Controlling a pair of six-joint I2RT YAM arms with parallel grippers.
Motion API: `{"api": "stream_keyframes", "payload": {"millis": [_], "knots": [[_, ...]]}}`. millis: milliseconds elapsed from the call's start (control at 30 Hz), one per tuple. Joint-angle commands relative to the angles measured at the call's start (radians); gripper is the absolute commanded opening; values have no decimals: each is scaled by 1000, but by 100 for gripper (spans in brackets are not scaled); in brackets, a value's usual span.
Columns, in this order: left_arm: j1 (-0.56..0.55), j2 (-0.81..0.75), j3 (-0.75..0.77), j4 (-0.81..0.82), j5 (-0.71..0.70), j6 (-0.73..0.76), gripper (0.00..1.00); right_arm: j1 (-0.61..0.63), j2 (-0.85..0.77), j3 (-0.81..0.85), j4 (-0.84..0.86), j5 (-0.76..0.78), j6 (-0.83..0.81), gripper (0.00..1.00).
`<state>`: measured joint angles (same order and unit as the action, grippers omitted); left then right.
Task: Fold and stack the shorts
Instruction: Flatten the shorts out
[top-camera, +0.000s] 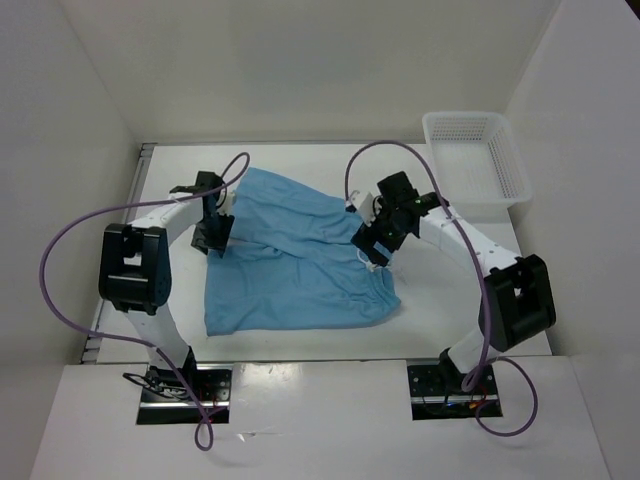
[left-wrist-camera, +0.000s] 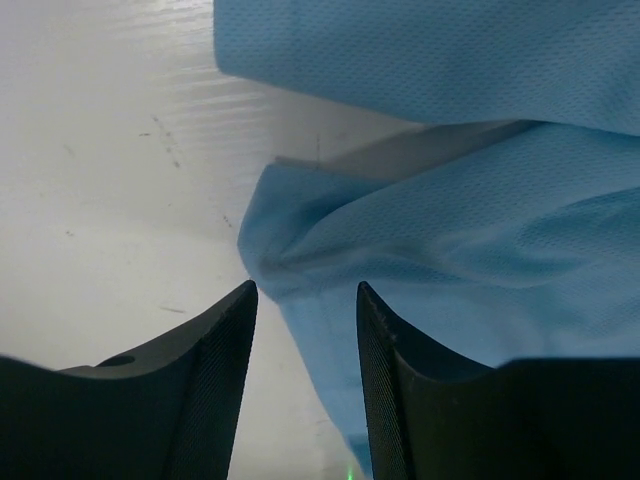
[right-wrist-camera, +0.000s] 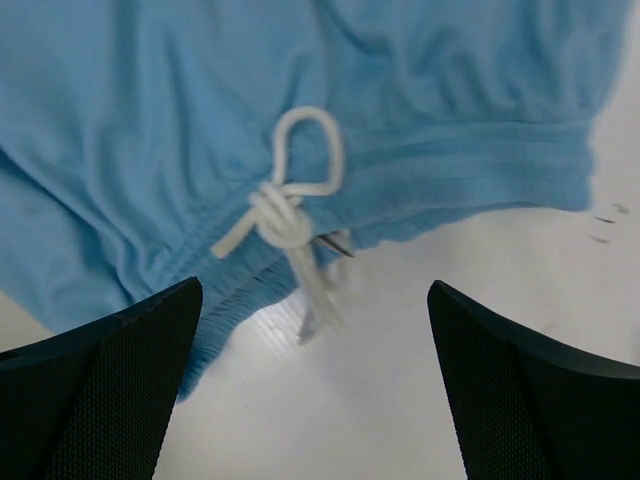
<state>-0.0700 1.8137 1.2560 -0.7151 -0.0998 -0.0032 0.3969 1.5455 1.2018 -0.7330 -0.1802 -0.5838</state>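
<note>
Two arms reach in at the shorts (top-camera: 300, 260) from opposite sides, and you have neither of them holding cloth. The shorts lie spread flat on the table (top-camera: 450, 300), light blue, with the gathered waistband (right-wrist-camera: 480, 165) along their right edge and the two legs running out to the left.

Your left gripper (top-camera: 215, 235) sits at the left edge of the shorts, where the two legs part. In its wrist view the gripper (left-wrist-camera: 305, 290) has its fingers (left-wrist-camera: 215, 380) partly spread. A rumpled fold of the leg hem lies just past the tips, and a wedge of bare table shows between that fold and the other leg. The cloth crosses the gap between the tips, but you cannot tell whether either finger touches it; nothing is pinched.

Your right gripper (top-camera: 372, 250) hangs over the right edge of the shorts, above the waistband. From its wrist camera the gripper (right-wrist-camera: 312, 288) shows its fingers (right-wrist-camera: 520, 390) spread wide with nothing between them. The white drawstring (right-wrist-camera: 290, 215) lies knotted on the waistband in the open gap, one loop resting on the shorts and its loose ends trailing off the edge onto the table.

A white mesh basket (top-camera: 470, 118) stands beyond the far right corner of the shorts, well apart from them.
</note>
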Motion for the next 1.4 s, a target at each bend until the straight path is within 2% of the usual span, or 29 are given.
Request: {"api": "stream_keyframes", "payload": {"millis": [0,133,167,267,533,633,700,800,833,867,967,1067,1133,1233,1367], "knots": [[-10,5,-27,98,28,3,52,65,-39,-92,-26,2,-28,97],[-19,87,-27,175,-67,3,51,151,-59,-238,44,108,-37,96],[-19,87,-27,196,-101,3,51,175,-59,-267,66,190,-47,96],[-8,99,-56,229,-138,3,51,184,-68,-375,125,307,-77,97],[12,76,-49,235,-179,3,51,184,-108,-433,178,401,-106,97],[12,9,-21,165,-98,3,51,184,-156,-334,107,311,-79,99],[12,-42,15,81,-20,3,51,184,-165,-196,78,242,-35,100],[3,-77,146,-18,89,3,51,184,-165,-3,40,82,53,100],[3,-77,181,-18,89,3,64,184,-165,51,49,15,86,100],[3,-62,215,-18,100,3,67,184,-165,65,73,-4,113,100],[3,54,344,-27,126,3,68,184,-98,74,205,42,185,100],[21,204,439,-27,135,3,68,120,-3,65,357,152,205,100],[21,260,471,-27,135,3,68,51,51,90,400,188,205,98],[10,317,480,5,146,3,68,-38,152,154,423,202,231,97],[1,358,413,40,123,3,67,-92,241,200,423,202,256,94]]}}
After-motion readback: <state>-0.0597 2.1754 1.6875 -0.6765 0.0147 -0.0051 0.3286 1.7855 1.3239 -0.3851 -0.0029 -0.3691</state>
